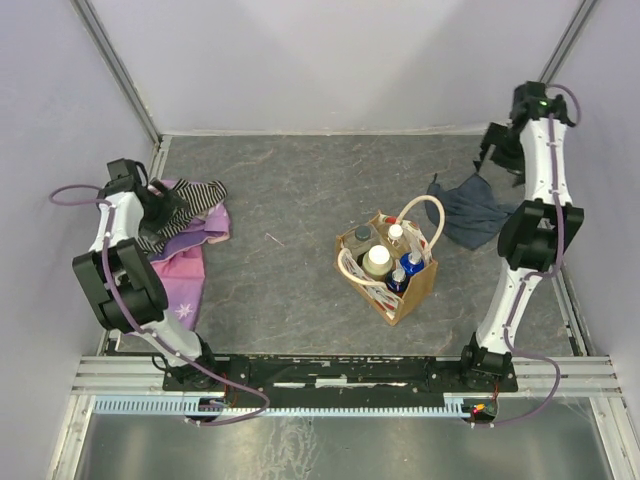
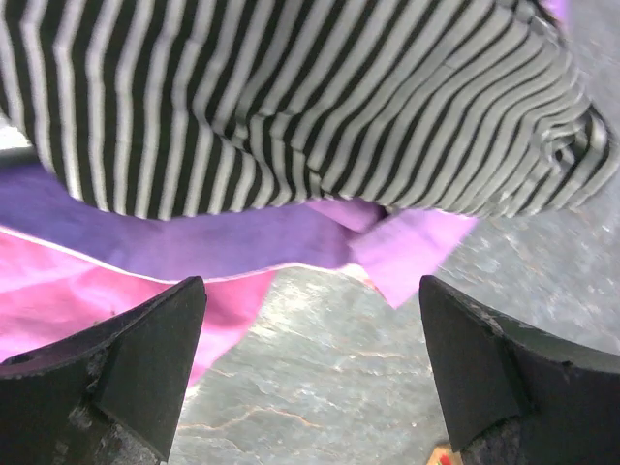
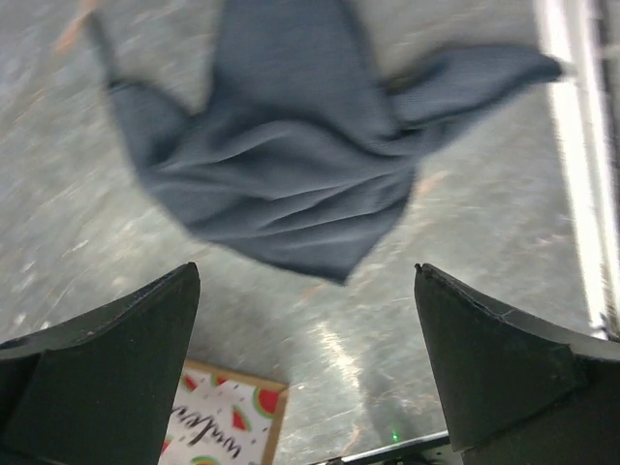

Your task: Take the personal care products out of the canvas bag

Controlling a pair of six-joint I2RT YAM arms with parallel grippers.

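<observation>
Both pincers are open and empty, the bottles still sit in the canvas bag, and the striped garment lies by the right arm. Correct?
Not quite: the striped garment lies by the left arm, as the top external view shows; the blue-grey cloth is by the right arm. The rest stands.

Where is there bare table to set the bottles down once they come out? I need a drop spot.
Bare: the wide stretch between the striped and purple clothes and the canvas bag, plus the strip behind the bag. Crowded: the right side, where the blue-grey cloth lies close beside the bag.
</observation>
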